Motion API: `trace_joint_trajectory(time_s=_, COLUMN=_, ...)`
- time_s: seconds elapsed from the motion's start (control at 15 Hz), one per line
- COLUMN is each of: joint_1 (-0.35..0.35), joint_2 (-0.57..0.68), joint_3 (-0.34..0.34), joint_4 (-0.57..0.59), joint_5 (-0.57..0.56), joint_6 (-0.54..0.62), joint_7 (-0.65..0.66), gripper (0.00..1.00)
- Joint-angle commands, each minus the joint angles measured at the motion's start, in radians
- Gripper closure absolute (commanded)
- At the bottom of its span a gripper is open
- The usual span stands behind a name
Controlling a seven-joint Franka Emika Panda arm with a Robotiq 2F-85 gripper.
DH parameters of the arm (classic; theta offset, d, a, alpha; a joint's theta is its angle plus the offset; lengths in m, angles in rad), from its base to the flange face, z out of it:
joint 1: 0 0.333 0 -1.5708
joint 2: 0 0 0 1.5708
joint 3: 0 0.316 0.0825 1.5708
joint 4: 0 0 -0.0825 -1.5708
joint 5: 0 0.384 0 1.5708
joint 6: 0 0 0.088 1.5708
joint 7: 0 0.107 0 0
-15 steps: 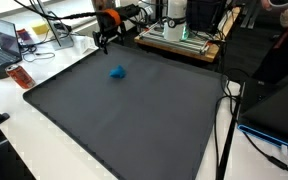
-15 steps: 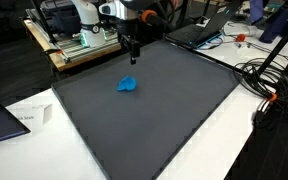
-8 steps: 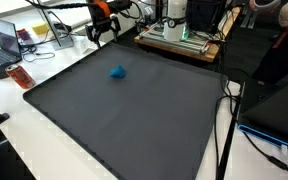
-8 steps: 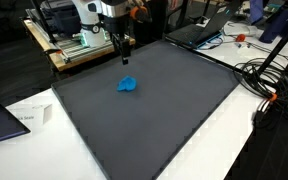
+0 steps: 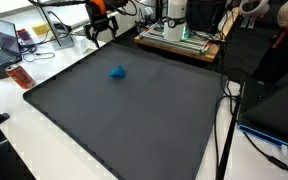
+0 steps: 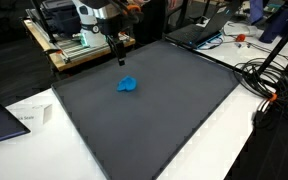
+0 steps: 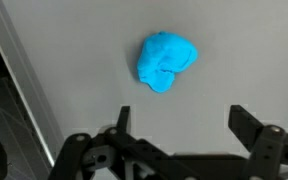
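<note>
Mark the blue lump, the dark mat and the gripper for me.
blue lump [image 7: 166, 62], wrist view, its middle.
dark mat [image 6: 169, 110], an exterior view, bare centre.
gripper [image 7: 179, 112], wrist view, midway between jaws.

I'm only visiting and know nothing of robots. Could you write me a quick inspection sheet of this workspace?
Surface: dark mat, flat, on a white table.
Job's things: blue lump lying on the mat.
Clutter: red can just off the mat's edge.
Grippers: gripper open, in the air near the lump, not touching it.
Cables: black cables beside the mat.
Surroundings: laptop on the table.
</note>
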Motion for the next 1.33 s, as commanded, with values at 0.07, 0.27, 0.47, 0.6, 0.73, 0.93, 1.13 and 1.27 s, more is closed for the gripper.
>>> trace_joint_trajectory(time_s=0.07, joint_1=-0.067, joint_2=0.081, joint_3=0.070, joint_4=0.040, joint_5=0.000, joint_6=0.023, joint_7=-0.062, gripper=0.00)
trace_joint_trajectory(time_s=0.27, joint_1=-0.092, joint_2=0.118, joint_3=0.088, joint_4=0.059, joint_5=0.000, joint_6=0.023, joint_7=-0.091, gripper=0.00)
trace_joint_trajectory(time_s=0.47, joint_1=-0.103, joint_2=0.148, joint_3=0.090, joint_4=0.076, joint_5=0.000, joint_6=0.024, joint_7=-0.122, gripper=0.00)
trace_joint_trajectory(time_s=0.6, joint_1=-0.108, joint_2=0.173, joint_3=0.090, joint_4=0.088, joint_5=0.000, joint_6=0.024, joint_7=-0.143, gripper=0.00)
trace_joint_trajectory(time_s=0.73, joint_1=-0.115, joint_2=0.198, joint_3=0.092, joint_4=0.099, joint_5=0.000, joint_6=0.023, joint_7=-0.164, gripper=0.00)
trace_joint_trajectory(time_s=0.93, joint_1=-0.134, joint_2=0.237, joint_3=0.102, joint_4=0.111, joint_5=0.000, joint_6=0.024, joint_7=-0.190, gripper=0.00)
trace_joint_trajectory(time_s=1.13, joint_1=-0.157, joint_2=0.273, joint_3=0.110, joint_4=0.121, joint_5=0.000, joint_6=0.024, joint_7=-0.214, gripper=0.00)
trace_joint_trajectory(time_s=1.27, joint_1=-0.173, joint_2=0.294, joint_3=0.114, joint_4=0.128, joint_5=0.000, joint_6=0.024, joint_7=-0.231, gripper=0.00)
